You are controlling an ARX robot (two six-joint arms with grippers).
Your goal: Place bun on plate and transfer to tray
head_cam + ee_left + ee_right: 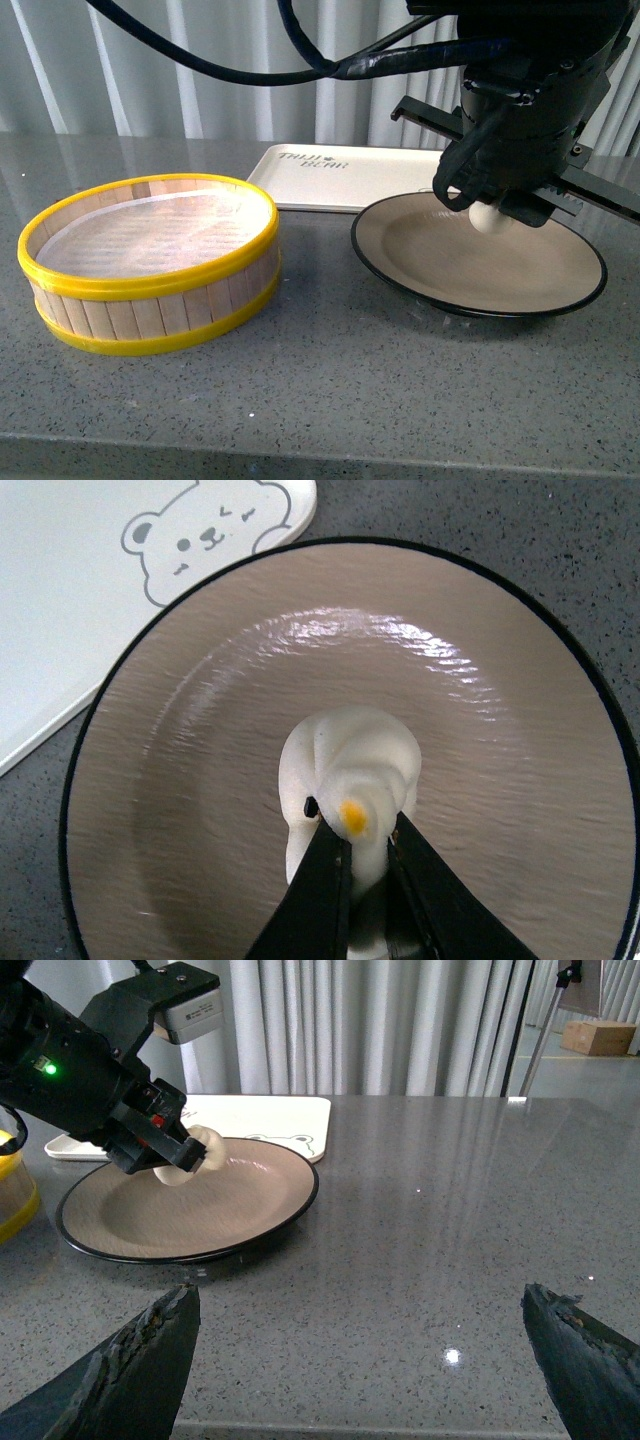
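Note:
My left gripper (368, 852) is shut on the cream-white bun (350, 765), holding it just above the middle of the beige plate (200, 710) with the thin black rim. From the front the bun (488, 215) peeks out under the black left gripper (487, 205), over the plate (440, 255). The right wrist view shows the bun (195, 1152) held over the plate (250, 1200) too. The cream-white tray (330, 175) lies behind the plate, its bear print (205, 535) beside the plate's rim. My right gripper (365, 1360) is open over bare grey counter, well away from the plate.
A round wooden steamer basket (150, 260) with yellow rims stands at the left of the counter, lined with white paper. Black cables (260, 60) hang across the top. Grey curtains close the back. The counter's front edge (320, 445) runs near the camera.

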